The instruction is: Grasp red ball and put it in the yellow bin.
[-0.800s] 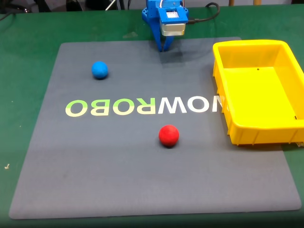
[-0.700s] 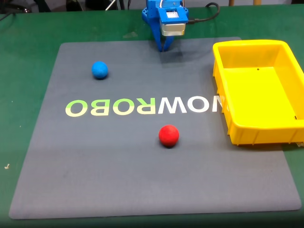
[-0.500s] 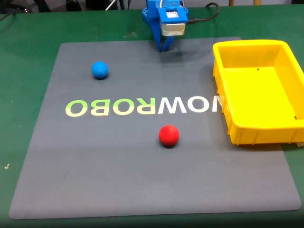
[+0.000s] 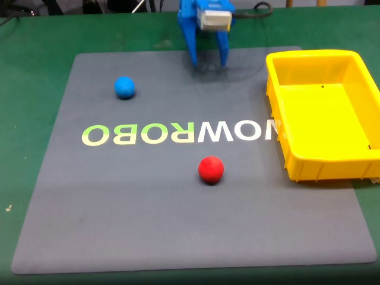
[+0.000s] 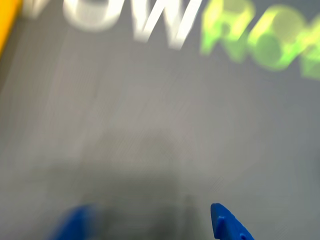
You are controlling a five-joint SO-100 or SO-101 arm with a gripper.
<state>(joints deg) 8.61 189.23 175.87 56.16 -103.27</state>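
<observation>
Green cloth covers the table (image 4: 35, 41), and a dark grey mat (image 4: 148, 219) printed with white and lime lettering (image 4: 178, 133) lies over most of it. At the top centre of the fixed view the blue gripper (image 4: 208, 59) hangs over the mat's far edge with its two fingers spread apart and nothing between them; the blurred wrist view shows the same, with the gripper (image 5: 150, 225) at the bottom of the frame, both blue tips parted over bare mat.

Near the middle of the fixed view, just below the lettering, the red ball (image 4: 211, 169) sits on the mat, well apart from the gripper. On the right side the yellow bin (image 4: 279, 107) stands with nothing inside, and a sliver of it (image 5: 6, 25) shows at the upper left of the wrist view. A blue ball (image 4: 124, 87) rests in the upper left part of the mat, away from everything else.

By the look of things the task has barely begun: the ball is not yet grasped, so the reach, the grip, the carry to the bin and the release all remain.
</observation>
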